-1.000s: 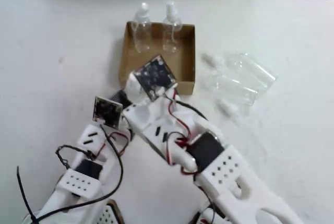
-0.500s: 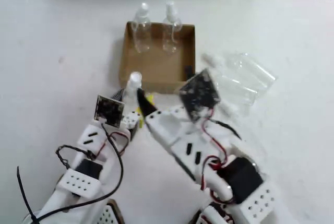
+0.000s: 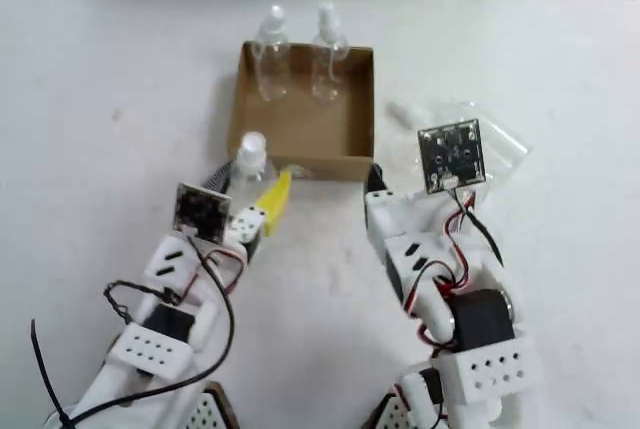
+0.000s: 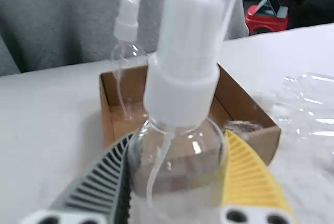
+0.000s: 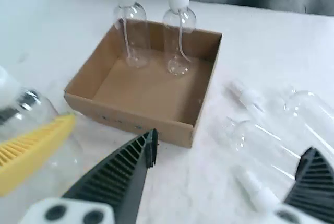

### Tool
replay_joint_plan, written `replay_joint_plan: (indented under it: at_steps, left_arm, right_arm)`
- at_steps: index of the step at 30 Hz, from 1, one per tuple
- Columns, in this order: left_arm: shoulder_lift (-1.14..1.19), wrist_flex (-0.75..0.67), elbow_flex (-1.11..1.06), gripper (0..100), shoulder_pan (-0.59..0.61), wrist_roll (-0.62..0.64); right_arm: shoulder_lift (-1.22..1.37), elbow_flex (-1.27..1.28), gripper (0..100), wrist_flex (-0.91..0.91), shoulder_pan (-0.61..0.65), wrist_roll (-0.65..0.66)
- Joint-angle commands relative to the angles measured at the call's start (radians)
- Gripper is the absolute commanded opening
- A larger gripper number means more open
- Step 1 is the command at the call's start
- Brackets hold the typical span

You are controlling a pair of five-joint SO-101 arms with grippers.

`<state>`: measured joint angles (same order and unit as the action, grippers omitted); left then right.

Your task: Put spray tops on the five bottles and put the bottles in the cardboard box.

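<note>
My left gripper is shut on a clear bottle with a white spray top on it, held upright just in front of the cardboard box. Grey and yellow fingers clamp the bottle's body. Two capped bottles stand inside the box along its far wall. My right gripper hangs open and holds nothing, by the box's near right corner. Two uncapped bottles and loose spray tops lie to the right of the box.
The white table spreads bare to the left of the box and in front of both arms. The right arm's camera board covers part of the loose bottles from above. The left gripper's yellow finger sits close to the box's near wall.
The right arm has swung away from the left gripper's bottle to the right, stopping by the box's near right corner. The held bottle now shows with its spray top on.
</note>
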<state>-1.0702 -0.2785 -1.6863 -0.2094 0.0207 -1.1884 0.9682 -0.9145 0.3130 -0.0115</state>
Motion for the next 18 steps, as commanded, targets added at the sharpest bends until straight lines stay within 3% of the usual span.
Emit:
replay_joint_plan:
  at_steps: [1, 9, 13, 15, 18]
  left_arm:
    - [-0.021, -0.107, 0.005, 5, 0.067, -0.002]
    - [-0.019, -0.189, 0.044, 5, 0.156, 0.04]
    - [-0.019, 0.084, 0.178, 5, 0.226, 0.216]
    - [-0.019, 0.227, 0.252, 5, 0.234, 0.232]
    - [-0.021, 0.244, 0.269, 5, 0.229, 0.232]
  right_arm:
    - [-0.012, 0.098, 38.0, 0.096, -0.031, 0.002]
    - [-0.016, 0.27, 38.0, 0.277, -0.028, 0.002]
    - [-0.018, 0.27, 38.0, 0.262, -0.025, 0.002]
    - [-0.018, 0.272, 38.0, 0.262, -0.025, 0.002]
    - [-0.018, 0.275, 38.0, 0.26, -0.025, 0.002]
